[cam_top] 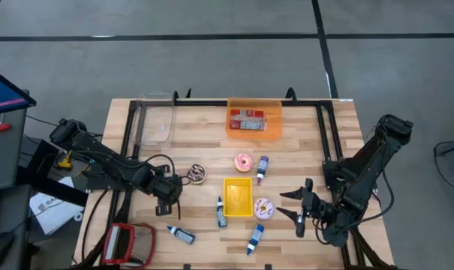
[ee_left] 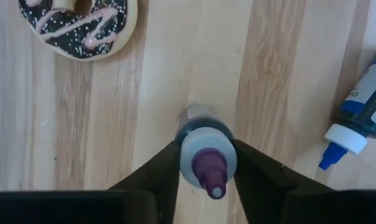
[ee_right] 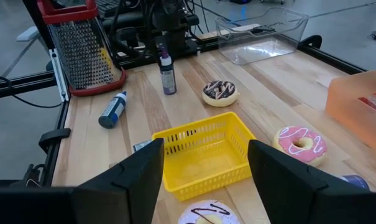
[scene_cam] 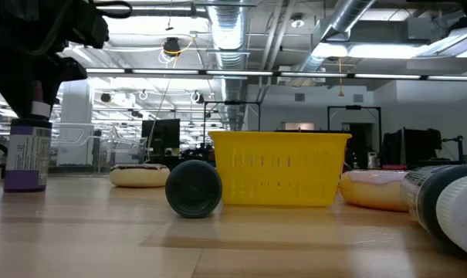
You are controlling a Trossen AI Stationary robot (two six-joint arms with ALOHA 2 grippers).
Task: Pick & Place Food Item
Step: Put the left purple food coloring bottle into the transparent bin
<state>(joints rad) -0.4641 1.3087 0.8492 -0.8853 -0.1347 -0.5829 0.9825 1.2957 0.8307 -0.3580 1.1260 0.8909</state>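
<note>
Left gripper (ee_left: 206, 165), near the worktop's (cam_top: 339, 135) left edge, has its jaws closed against the upright purple-capped bottle (ee_left: 206, 158) between them. Right gripper (cam_top: 300, 208) waits near the right edge, jaws wide, empty.

No legible text on the bottle labels (scene_cam: 26, 158) or the orange bin's packet (cam_top: 247, 121).

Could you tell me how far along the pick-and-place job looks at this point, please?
Done: nothing seems placed; the yellow basket looks empty. In hand: the left end effector is clamped on the upright purple-capped bottle, standing on the table near the chocolate donut. Left: lifting and placing it. The right end effector waits open beside the basket.
</note>
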